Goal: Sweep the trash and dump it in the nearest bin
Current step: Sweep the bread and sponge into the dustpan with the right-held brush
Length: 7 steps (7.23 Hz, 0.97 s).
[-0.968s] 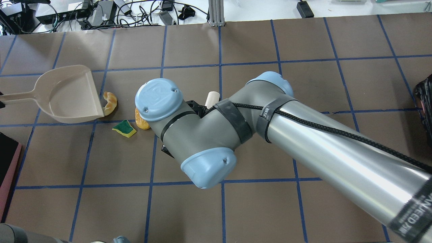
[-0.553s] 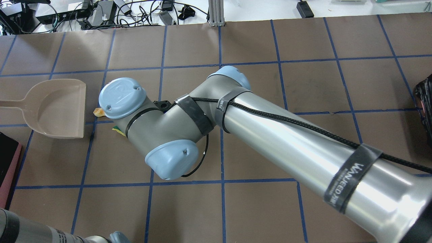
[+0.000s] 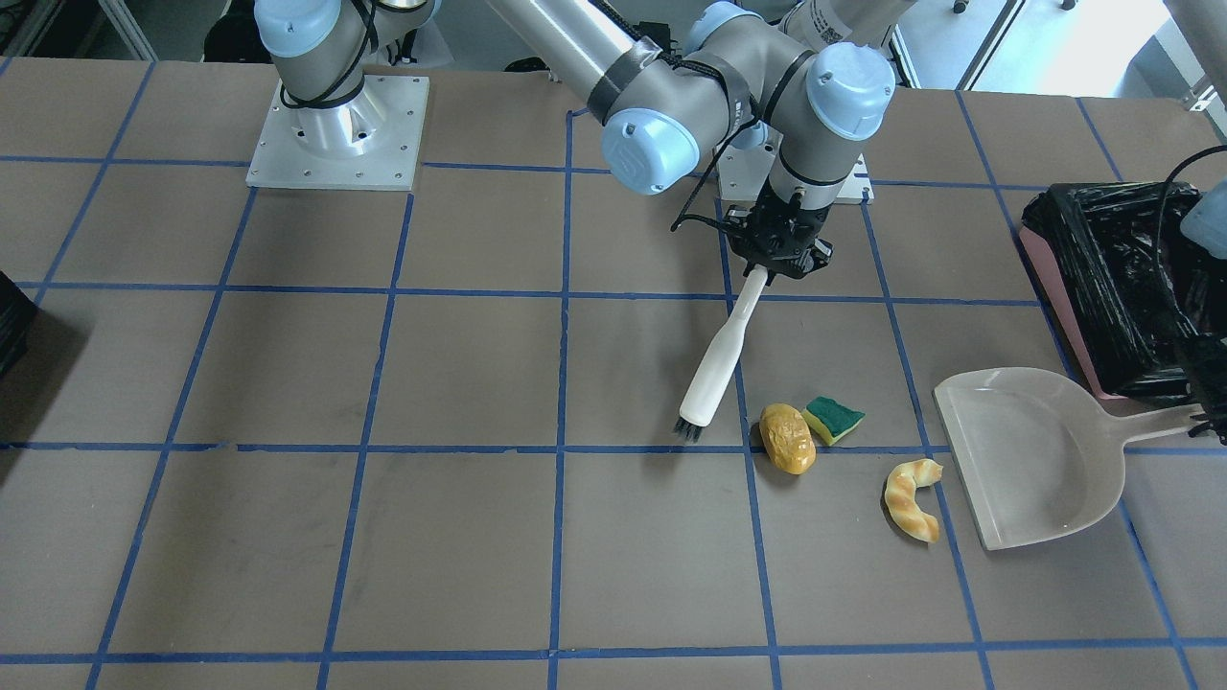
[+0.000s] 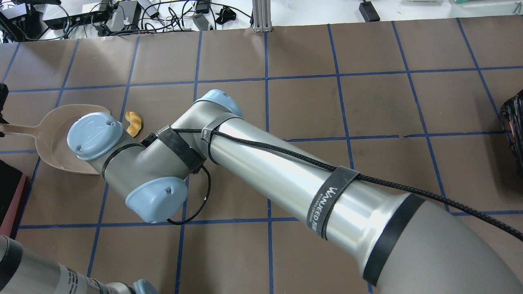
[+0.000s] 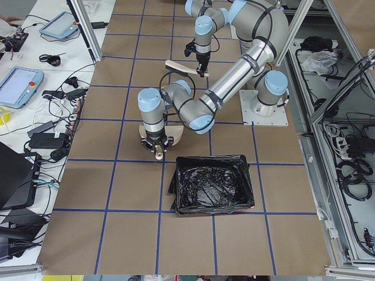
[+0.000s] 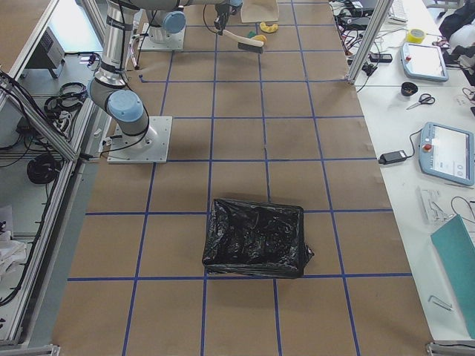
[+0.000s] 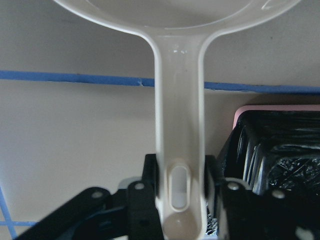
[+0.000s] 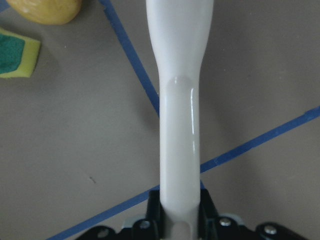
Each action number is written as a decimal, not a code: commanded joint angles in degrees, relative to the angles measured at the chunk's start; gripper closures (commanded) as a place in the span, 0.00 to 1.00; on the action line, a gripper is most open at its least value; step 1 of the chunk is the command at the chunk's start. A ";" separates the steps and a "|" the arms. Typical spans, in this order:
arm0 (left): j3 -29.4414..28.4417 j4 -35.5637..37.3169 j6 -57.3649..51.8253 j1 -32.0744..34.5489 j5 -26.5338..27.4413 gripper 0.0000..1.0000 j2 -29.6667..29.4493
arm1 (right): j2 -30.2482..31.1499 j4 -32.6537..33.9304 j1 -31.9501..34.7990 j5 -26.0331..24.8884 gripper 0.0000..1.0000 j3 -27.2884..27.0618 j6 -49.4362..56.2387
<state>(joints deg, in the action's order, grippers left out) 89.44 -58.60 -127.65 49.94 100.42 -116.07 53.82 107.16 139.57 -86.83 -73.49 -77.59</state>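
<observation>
My right gripper [image 3: 778,264] is shut on the handle of the white brush [image 3: 717,369], which slants down with its bristles above the table just beside the potato-like lump [image 3: 787,438]. The green-and-yellow sponge piece [image 3: 832,419] lies against the lump. The golden twisted bread [image 3: 913,498] lies at the lip of the beige dustpan [image 3: 1030,460]. My left gripper [image 7: 180,195] is shut on the dustpan handle [image 7: 179,125], next to the pink bin with the black bag [image 3: 1112,287]. In the overhead view only the bread [image 4: 132,122] and the dustpan [image 4: 51,141] show beside my right arm.
An all-dark box [image 6: 256,237] stands far off on my right side of the table. My right arm [image 4: 286,175] reaches across the table into the left half. The table edge with cables and devices [image 4: 122,16] is at the back.
My right wrist has moved left across the table with the brush, toward the dustpan. It now hides the lump and the sponge in the overhead view. The dustpan has shifted slightly and turned.
</observation>
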 commanded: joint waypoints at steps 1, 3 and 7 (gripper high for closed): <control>0.20 1.55 0.04 0.68 -0.22 1.00 -1.87 | -4.24 0.42 1.40 2.10 1.00 4.22 -8.77; 0.21 2.87 -0.40 2.35 -0.22 1.00 -2.85 | -5.22 0.42 3.69 2.90 1.00 7.13 -13.01; 0.21 2.97 -0.49 2.97 -0.22 1.00 -3.46 | -8.02 2.26 6.33 4.75 1.00 9.68 -16.01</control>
<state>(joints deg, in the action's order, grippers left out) 89.65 -55.66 -128.11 52.87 100.20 -119.35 47.04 108.68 145.65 -82.14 -64.53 -93.30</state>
